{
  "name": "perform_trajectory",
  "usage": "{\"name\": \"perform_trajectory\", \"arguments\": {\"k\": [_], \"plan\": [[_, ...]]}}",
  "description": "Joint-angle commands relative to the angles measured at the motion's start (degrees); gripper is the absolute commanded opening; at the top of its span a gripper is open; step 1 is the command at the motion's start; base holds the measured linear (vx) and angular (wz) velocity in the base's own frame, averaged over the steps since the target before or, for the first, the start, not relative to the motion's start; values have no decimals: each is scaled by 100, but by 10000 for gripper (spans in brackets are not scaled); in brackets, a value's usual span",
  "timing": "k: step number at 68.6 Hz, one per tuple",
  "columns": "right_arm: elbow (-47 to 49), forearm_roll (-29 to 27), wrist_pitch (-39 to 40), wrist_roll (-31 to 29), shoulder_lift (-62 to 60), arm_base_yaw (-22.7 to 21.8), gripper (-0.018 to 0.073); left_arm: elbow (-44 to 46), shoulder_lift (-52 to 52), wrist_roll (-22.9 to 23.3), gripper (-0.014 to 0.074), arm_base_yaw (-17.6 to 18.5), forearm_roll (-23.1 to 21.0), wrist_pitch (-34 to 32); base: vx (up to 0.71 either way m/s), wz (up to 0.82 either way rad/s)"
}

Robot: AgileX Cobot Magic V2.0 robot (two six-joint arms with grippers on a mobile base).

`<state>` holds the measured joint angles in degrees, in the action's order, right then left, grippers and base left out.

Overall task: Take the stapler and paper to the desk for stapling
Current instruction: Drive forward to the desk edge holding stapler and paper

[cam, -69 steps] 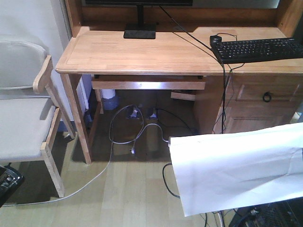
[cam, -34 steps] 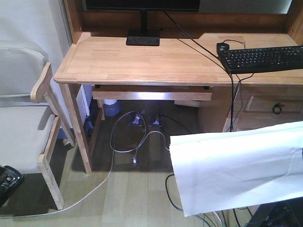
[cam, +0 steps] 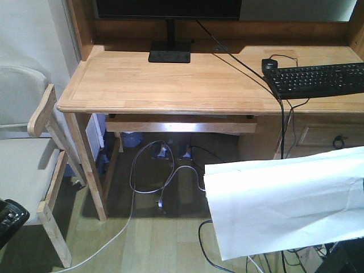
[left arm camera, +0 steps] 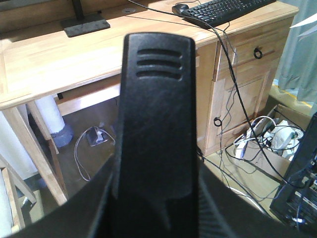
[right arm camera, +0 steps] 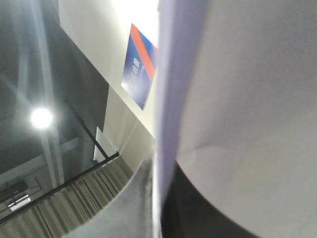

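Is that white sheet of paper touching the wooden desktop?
Apart. The front view shows the paper hanging in the foreground, its top edge clearly below the desk surface.

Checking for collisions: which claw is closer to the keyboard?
Right. The right claw holds the paper low in front of the keyboard; the left claw, holding the stapler, is far across by the chair.

The wide light-wood desk [cam: 170,79] is being viewed from above by the front and, lower, left wrist cameras; the right wrist camera is being pointed upward.
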<state>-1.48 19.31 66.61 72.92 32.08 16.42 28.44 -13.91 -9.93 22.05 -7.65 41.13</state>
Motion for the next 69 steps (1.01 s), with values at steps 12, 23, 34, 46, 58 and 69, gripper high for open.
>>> {"name": "perform_trajectory", "arguments": {"k": [12,23,34,46,58,69], "plan": [[-140,-97,516,-82,32,-5,-5,168,-48,11,-6,14,-71,-641,12,-2],[-140,-97,516,-82,32,-5,-5,168,-48,11,-6,14,-71,-641,12,-1],[-140,-97,516,-82,32,-5,-5,168,-48,11,-6,14,-71,-641,12,-1],[-140,-97,516,-82,32,-5,-5,168,-48,11,-6,14,-71,-641,11,-1],[-140,-97,516,-82,32,-5,-5,168,-48,11,-6,14,-71,-641,11,-2],[-140,-97,516,-82,32,-5,-5,168,-48,11,-6,14,-71,-641,10,-1]]}}
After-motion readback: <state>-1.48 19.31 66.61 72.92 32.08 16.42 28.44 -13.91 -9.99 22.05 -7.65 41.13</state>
